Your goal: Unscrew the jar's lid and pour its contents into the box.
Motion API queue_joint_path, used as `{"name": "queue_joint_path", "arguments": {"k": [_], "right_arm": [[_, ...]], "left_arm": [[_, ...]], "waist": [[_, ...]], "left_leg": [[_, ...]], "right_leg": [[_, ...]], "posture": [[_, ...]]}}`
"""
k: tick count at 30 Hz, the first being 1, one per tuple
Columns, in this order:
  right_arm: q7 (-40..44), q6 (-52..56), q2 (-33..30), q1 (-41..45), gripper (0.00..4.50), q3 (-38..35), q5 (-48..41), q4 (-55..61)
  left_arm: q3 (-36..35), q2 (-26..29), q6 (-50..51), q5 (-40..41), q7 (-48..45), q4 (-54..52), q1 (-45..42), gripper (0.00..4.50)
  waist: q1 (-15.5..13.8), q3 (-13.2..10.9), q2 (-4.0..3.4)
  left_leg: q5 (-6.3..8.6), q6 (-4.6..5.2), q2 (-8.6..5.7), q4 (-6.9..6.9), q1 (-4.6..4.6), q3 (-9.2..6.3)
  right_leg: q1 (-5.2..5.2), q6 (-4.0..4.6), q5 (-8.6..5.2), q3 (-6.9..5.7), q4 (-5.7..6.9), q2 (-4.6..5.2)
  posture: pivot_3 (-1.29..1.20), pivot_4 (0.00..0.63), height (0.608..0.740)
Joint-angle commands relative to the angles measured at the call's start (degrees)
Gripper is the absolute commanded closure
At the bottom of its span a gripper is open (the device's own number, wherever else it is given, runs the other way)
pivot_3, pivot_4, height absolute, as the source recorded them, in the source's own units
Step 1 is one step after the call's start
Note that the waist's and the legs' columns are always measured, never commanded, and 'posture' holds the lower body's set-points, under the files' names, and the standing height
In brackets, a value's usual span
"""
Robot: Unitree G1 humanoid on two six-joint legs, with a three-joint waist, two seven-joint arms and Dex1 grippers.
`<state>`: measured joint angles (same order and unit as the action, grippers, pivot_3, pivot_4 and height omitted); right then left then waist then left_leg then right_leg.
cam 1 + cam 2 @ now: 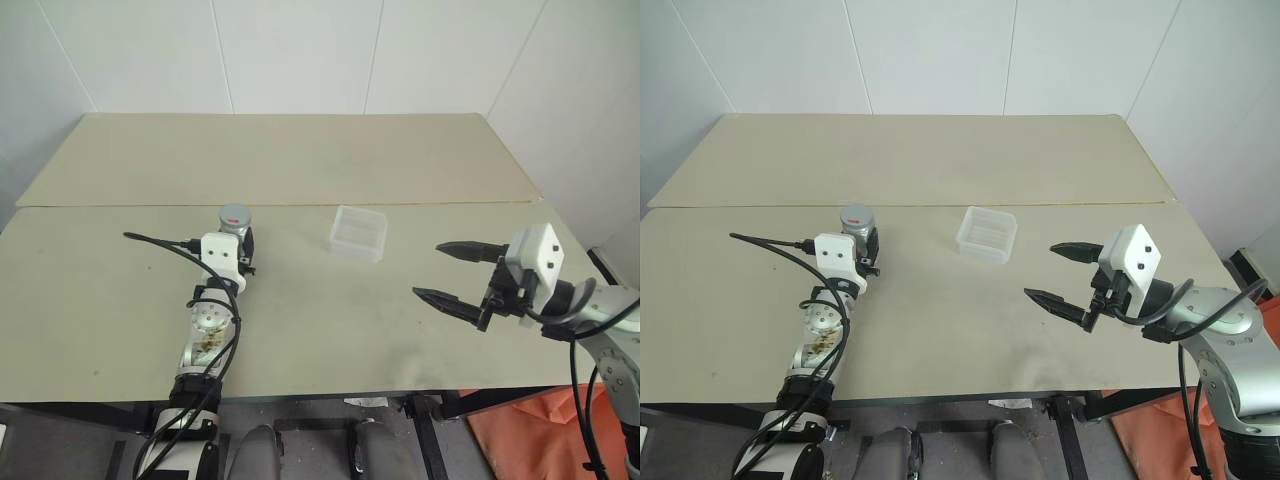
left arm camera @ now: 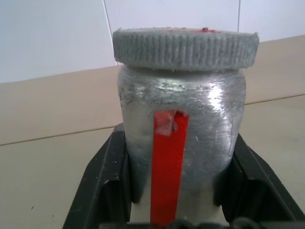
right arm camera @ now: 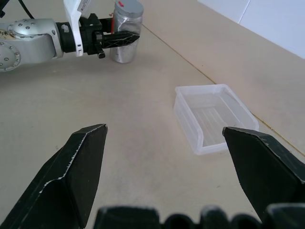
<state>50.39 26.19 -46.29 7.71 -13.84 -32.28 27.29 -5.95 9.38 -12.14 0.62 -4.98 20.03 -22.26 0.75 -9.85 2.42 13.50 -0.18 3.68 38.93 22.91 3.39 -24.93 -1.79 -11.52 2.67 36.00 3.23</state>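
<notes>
**On the table: left gripper clamping the jar, right gripper hanging wide**

Across the head views, the table (image 1: 300, 330) is carrying two things. The jar (image 1: 857, 228) is standing upright left of centre, its lid (image 1: 235, 215) screwed on. The box (image 1: 359, 232) is sitting upright to the jar's right, well apart from it, near the seam between the two boards. The left gripper (image 1: 240, 245) is reaching forward at jar height, its fingers hugging the jar's sides. The right gripper (image 1: 452, 272) is hovering above the table's right part, fingers spread far apart, gripping nothing, pointing toward the left; the box is lying beyond and left of it, not touching.

Left wrist view: the jar (image 2: 181, 143) is filling the gap between the two black fingers (image 2: 107, 186), both pressing against its silvery wall. A red stripe (image 2: 167, 176) is running up the side facing the camera. The lid (image 2: 186, 47), ribbed and grey, is sitting level on top. Contents cannot be made out through the wall.

Right wrist view: the two fingers (image 3: 71, 176) are standing wide apart with bare table between them. The box (image 3: 214, 117) is lying ahead, looking empty. Farther off, the left gripper (image 3: 121, 38) is closing on the jar (image 3: 126, 33), lid (image 3: 128, 7) in place.
</notes>
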Motion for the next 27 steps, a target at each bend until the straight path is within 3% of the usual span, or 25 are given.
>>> {"name": "queue_joint_path", "arguments": {"k": [1,8,12,27], "right_arm": [[-5.9,2.3,4.0,4.5,0.0,1.8,-2.5,4.7],[-24.1,7.3,22.5,14.6,0.0,18.3,4.6,6.5],[-28.8,7.4,28.8,17.7,0.0,22.5,8.5,5.0],[-27.9,5.7,31.5,19.8,0.0,26.5,14.9,0.0]], "left_arm": [[0.9,-0.3,0.6,5.1,-5.2,-8.1,0.8,2.57],[5.7,-1.7,8.8,16.0,-17.4,-19.8,4.8,2.57],[9.3,-0.4,12.8,17.8,-22.8,-23.9,6.4,2.57],[14.2,-0.4,11.4,13.9,-25.7,-26.0,7.1,2.57]], "waist": [[0.2,0.0,0.01],[0.3,0.0,-0.03],[-0.1,0.0,-0.04],[0.1,0.0,-0.04]], "left_leg": [[0.0,0.0,0.01,0.0,0.02,0.01],[0.0,0.0,0.04,-0.03,0.05,-0.03],[-0.01,0.0,0.02,0.02,0.25,-0.08],[-0.01,0.01,0.04,0.02,0.26,-0.11]], "right_leg": [[-0.02,0.01,0.01,0.0,-0.01,0.0],[-0.06,0.1,0.05,0.0,0.03,-0.05],[-0.18,0.11,0.06,-0.07,0.01,-0.03],[-0.19,0.15,0.06,-0.1,-0.03,-0.05]], "posture": [[0.0,0.15,0.74],[0.0,0.15,0.74],[0.0,0.15,0.74],[0.0,0.15,0.74]]}}
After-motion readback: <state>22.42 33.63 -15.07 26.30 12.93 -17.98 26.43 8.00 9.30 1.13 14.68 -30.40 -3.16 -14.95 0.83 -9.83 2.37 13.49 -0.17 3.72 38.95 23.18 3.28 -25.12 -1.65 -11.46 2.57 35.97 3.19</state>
